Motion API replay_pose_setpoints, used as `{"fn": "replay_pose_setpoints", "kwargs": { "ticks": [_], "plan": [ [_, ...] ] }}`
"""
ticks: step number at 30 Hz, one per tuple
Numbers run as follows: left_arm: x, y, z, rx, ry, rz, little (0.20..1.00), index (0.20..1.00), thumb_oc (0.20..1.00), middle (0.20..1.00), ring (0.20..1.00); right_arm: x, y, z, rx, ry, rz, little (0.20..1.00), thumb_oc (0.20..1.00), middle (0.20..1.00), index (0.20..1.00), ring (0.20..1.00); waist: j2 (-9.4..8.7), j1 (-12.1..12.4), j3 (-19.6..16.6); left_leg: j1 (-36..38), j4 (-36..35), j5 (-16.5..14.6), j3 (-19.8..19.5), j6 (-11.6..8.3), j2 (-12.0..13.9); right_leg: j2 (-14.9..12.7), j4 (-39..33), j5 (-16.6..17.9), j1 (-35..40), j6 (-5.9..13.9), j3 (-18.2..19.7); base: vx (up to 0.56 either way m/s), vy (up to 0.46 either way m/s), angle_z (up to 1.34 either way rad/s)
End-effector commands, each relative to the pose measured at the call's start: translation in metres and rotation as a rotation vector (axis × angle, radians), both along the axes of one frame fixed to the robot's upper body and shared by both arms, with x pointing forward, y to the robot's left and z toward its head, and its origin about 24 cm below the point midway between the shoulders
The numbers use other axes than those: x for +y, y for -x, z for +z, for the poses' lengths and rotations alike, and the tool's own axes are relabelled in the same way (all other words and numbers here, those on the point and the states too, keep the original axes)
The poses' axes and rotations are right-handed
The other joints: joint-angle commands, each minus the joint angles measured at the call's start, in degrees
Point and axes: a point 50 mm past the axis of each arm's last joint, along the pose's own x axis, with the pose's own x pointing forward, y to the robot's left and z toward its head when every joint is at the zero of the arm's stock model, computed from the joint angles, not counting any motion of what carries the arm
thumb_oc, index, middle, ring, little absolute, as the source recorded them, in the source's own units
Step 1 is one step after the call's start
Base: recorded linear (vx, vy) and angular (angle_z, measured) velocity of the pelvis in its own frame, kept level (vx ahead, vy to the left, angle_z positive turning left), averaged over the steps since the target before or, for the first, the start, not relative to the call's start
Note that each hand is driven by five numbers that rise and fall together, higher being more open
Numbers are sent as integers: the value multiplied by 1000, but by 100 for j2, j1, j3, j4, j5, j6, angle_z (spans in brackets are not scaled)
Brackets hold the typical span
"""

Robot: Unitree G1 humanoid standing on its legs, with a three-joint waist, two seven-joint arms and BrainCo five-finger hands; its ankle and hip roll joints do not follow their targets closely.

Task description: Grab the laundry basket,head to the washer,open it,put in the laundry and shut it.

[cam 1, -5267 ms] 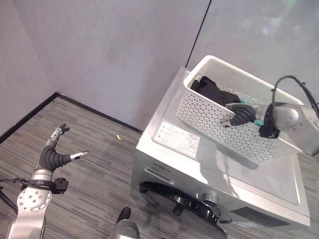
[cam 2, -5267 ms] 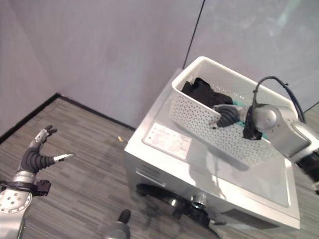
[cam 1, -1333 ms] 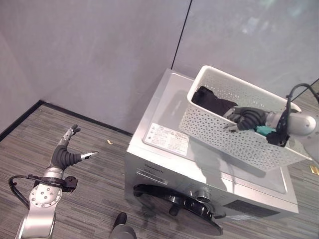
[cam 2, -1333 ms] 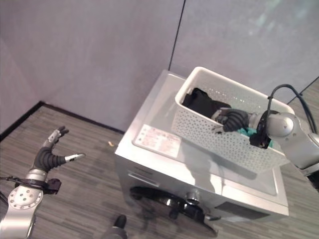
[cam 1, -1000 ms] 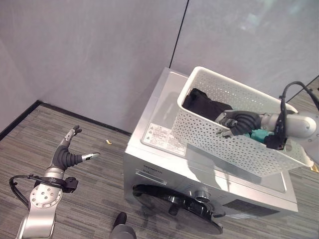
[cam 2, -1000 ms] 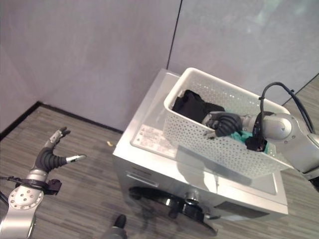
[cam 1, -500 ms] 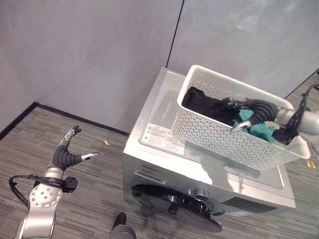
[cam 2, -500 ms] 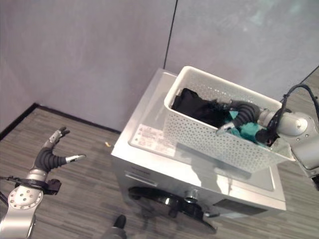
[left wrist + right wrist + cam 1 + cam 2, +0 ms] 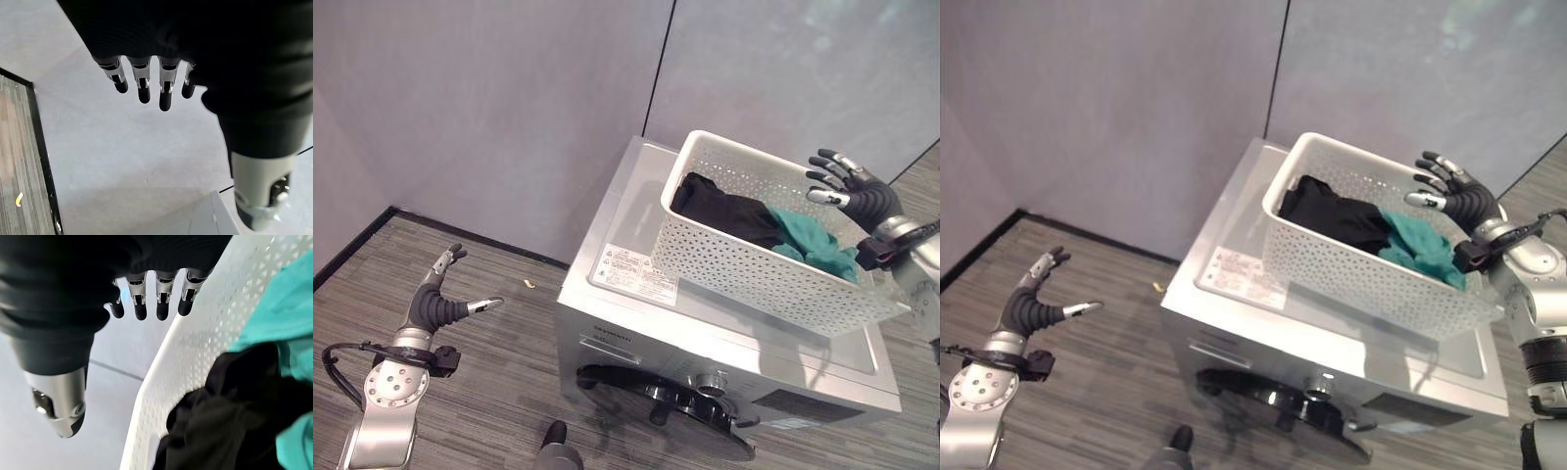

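While the basket rests on top of the washer, its long axis runs aslant across the lid, from the end nearest the wall toward the washer's front right corner, where that end juts a little past the lid's right edge. It is one white perforated basket, sitting upright with its open mouth up. Inside it I count two pieces of laundry: one black garment heaped at the end nearer the wall, and one teal garment just beside it toward the other end, the two touching. My right hand is above the basket's far rim, at the end away from the wall, with its fingers spread and straight and nothing in them; it is apart from both the rim and the clothes. My left hand is well to the left of the washer, over the floor, likewise with relaxed, parted fingers and thumb, empty. One washer stands against the wall, its round dark door on the front face below the basket; whether that door is fully shut I cannot tell. One white label lies on the lid just beside the basket's near long wall. One small yellow scrap lies on the floor between my left hand and the washer.
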Motion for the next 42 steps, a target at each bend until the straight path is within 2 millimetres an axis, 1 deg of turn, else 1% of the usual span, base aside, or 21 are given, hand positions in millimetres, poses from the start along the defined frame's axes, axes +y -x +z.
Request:
{"fn": "replay_pose_setpoints", "kwargs": {
  "ticks": [1, 5, 6, 7, 8, 15, 20, 22, 23, 25, 26, 27, 29, 31, 32, 34, 36, 37, 38, 39, 42],
  "plan": [
    [5, -3, 9, -76, -31, 17, 1000, 1000, 1000, 1000, 1000, -32, 15, 31, -255, -129, -186, 1000, 1000, 1000, 1000, 1000, 192, -90, -548, 356, 316, -1137, -114, 120, 457, -160, 294, 6, -434, 89, -336, 0, 0, 0],
    [10, 0, 7, -75, -27, 53, 1000, 1000, 1000, 1000, 1000, -49, 33, 35, -371, -194, -305, 1000, 1000, 1000, 1000, 1000, 231, -139, -563, 370, 308, -1163, -119, 136, 445, -170, 292, -1, -428, 92, -318, 0, 0, 0],
    [13, 2, 5, -76, -23, 72, 1000, 1000, 1000, 1000, 1000, -59, 44, 38, -426, -187, -393, 1000, 1000, 1000, 1000, 1000, 246, -159, -577, 380, 303, -1177, -114, 144, 434, -174, 290, -4, -425, 94, -315, 0, 0, 0],
    [12, 2, 5, -76, -24, 69, 1000, 1000, 1000, 1000, 1000, -59, 45, 37, -427, -186, -398, 1000, 1000, 1000, 1000, 1000, 241, -144, -579, 381, 303, -1178, -114, 145, 435, -174, 290, -4, -423, 94, -316, 0, 0, 0],
    [15, 5, 4, -77, -16, 91, 1000, 1000, 1000, 1000, 1000, -66, 55, 39, -455, -136, -473, 1000, 1000, 1000, 1000, 1000, 272, -193, -580, 392, 298, -1191, -99, 155, 425, -181, 288, 1, -429, 98, -300, 4, 15, -5],
    [20, 12, -9, -44, 8, 144, 1000, 1000, 1000, 1000, 1000, -69, 76, 35, -519, -81, -602, 1000, 1000, 1000, 1000, 1000, 305, -248, -603, 437, 294, -1237, -72, 183, 423, -180, 271, 6, -447, 98, -232, 7, 11, -8],
    [27, 17, -35, 43, 69, 201, 1000, 1000, 1000, 1000, 1000, -79, 92, 39, -570, -43, -733, 1000, 1000, 1000, 1000, 1000, 329, -317, -602, 419, 311, -1197, -38, 193, 392, -209, 261, 68, -477, 95, -200, -3, 17, -4],
    [32, 25, -56, 114, 120, 244, 1000, 1000, 1000, 1000, 1000, -84, 102, 35, -565, -21, -784, 1000, 1000, 1000, 1000, 1000, 342, -370, -598, 417, 310, -1204, -21, 202, 381, -215, 241, 82, -490, 102, -173, 20, 7, -1],
    [32, 25, -56, 114, 121, 242, 1000, 1000, 1000, 1000, 1000, -84, 102, 34, -564, -20, -785, 1000, 1000, 1000, 1000, 1000, 348, -365, -618, 437, 298, -1247, -28, 204, 393, -204, 228, 48, -470, 109, -162, 0, 0, 0],
    [31, 31, -73, 163, 208, 258, 1000, 1000, 1000, 1000, 1000, -86, 108, 32, -573, -13, -823, 1000, 1000, 1000, 1000, 1000, 362, -403, -592, 413, 315, -1203, -5, 206, 378, -222, 229, 93, -511, 102, -145, -1, 8, -2],
    [28, 38, -94, 197, 366, 305, 1000, 1000, 1000, 1000, 1000, -87, 111, 24, -573, -45, -844, 1000, 1000, 1000, 1000, 1000, 391, -439, -594, 420, 314, -1237, 12, 207, 389, -218, 215, 70, -525, 109, -107, -4, 14, -4],
    [29, 37, -95, 195, 372, 304, 1000, 1000, 1000, 1000, 1000, -87, 112, 24, -574, -43, -845, 1000, 1000, 1000, 1000, 1000, 398, -430, -599, 418, 317, -1241, 15, 207, 393, -214, 216, 71, -528, 109, -104, -10, 6, -6],
    [30, 47, -116, 254, 408, 363, 1000, 1000, 1000, 1000, 1000, -86, 114, 13, -562, -59, -857, 1000, 1000, 1000, 1000, 1000, 406, -459, -558, 373, 348, -1186, 28, 213, 377, -236, 223, 127, -580, 96, -77, -36, -1, -8],
    [28, 64, -147, 369, 452, 435, 1000, 1000, 1000, 1000, 1000, -85, 125, -8, -508, -35, -910, 1000, 1000, 1000, 1000, 1000, 427, -507, -534, 336, 375, -1182, 57, 222, 376, -238, 186, 145, -618, 102, -33, 6, -16, -6],
    [28, 64, -147, 369, 451, 433, 1000, 1000, 1000, 1000, 1000, -85, 126, -8, -507, -33, -912, 1000, 1000, 1000, 1000, 1000, 426, -495, -541, 331, 377, -1184, 57, 222, 377, -237, 184, 147, -621, 102, -32, -1, -16, -3],
    [19, 80, -172, 467, 508, 478, 1000, 1000, 1000, 1000, 1000, -86, 136, -32, -417, 6, -971, 1000, 1000, 1000, 1000, 1000, 459, -563, -500, 306, 404, -1181, 113, 227, 382, -228, 149, 163, -670, 104, 26, -14, -13, -8],
    [16, 84, -180, 499, 529, 487, 1000, 1000, 1000, 1000, 1000, -85, 138, -40, -387, 19, -988, 1000, 1000, 1000, 1000, 1000, 479, -579, -513, 321, 397, -1231, 137, 226, 405, -207, 123, 130, -669, 111, 66, 16, -17, -12],
    [11, 95, -196, 579, 542, 517, 1000, 1000, 1000, 1000, 1000, -83, 142, -58, -329, 5, -1014, 1000, 1000, 1000, 1000, 1000, 508, -639, -500, 313, 397, -1220, 178, 220, 414, -203, 100, 134, -695, 110, 104, -17, -20, -9],
    [11, 94, -197, 578, 541, 516, 1000, 1000, 1000, 1000, 1000, -83, 142, -58, -329, 6, -1015, 1000, 1000, 1000, 1000, 1000, 499, -629, -490, 289, 408, -1175, 188, 217, 404, -212, 110, 173, -720, 102, 101, -11, -23, -13],
    [6, 104, -211, 648, 562, 558, 1000, 1000, 1000, 1000, 1000, -80, 146, -71, -286, 8, -1033, 1000, 1000, 1000, 1000, 1000, 534, -684, -509, 316, 384, -1200, 222, 206, 435, -196, 77, 140, -718, 105, 121, -33, -9, -14],
    [1, 110, -222, 702, 579, 585, 1000, 1000, 1000, 1000, 1000, -78, 147, -81, -251, 4, -1046, 1000, 1000, 1000, 1000, 1000, 571, -751, -509, 317, 373, -1182, 252, 195, 444, -190, 68, 151, -748, 98, 144, 10, -6, -11]
  ]
}}
